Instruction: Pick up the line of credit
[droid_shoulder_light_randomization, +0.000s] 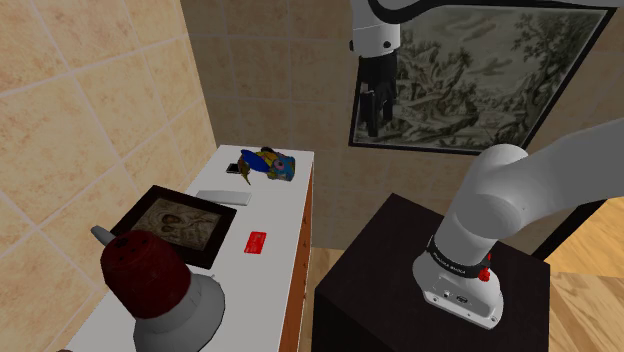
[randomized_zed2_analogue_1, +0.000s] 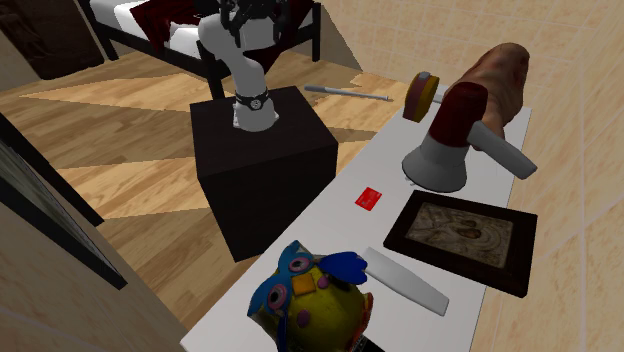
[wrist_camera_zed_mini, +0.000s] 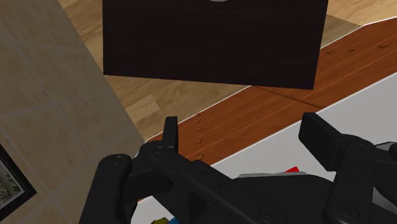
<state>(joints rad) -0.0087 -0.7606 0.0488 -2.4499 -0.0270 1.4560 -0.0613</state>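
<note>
The line of credit is a small red card (droid_shoulder_light_randomization: 258, 241) lying flat on the white table (droid_shoulder_light_randomization: 280, 205), near the edge that faces the stand. In the second exterior view the card (randomized_zed2_analogue_1: 369, 198) lies between the framed picture and the table's edge. A sliver of the card (wrist_camera_zed_mini: 292, 169) shows behind the gripper's body in the wrist view. My black gripper (droid_shoulder_light_randomization: 372, 128) hangs high in front of the wall painting, well above the floor beside the table and far from the card. Its fingers (wrist_camera_zed_mini: 170, 132) stand apart with nothing between them, so the gripper (wrist_camera_zed_mini: 245, 137) is open.
On the table stand a colourful owl toy (droid_shoulder_light_randomization: 272, 163), a flat white bar (droid_shoulder_light_randomization: 222, 195), a dark-framed picture (droid_shoulder_light_randomization: 175, 222) and a dark red, white-based object (droid_shoulder_light_randomization: 160, 285). The dark stand (droid_shoulder_light_randomization: 400, 290) sits beside the table. A large painting (droid_shoulder_light_randomization: 490, 70) hangs on the wall.
</note>
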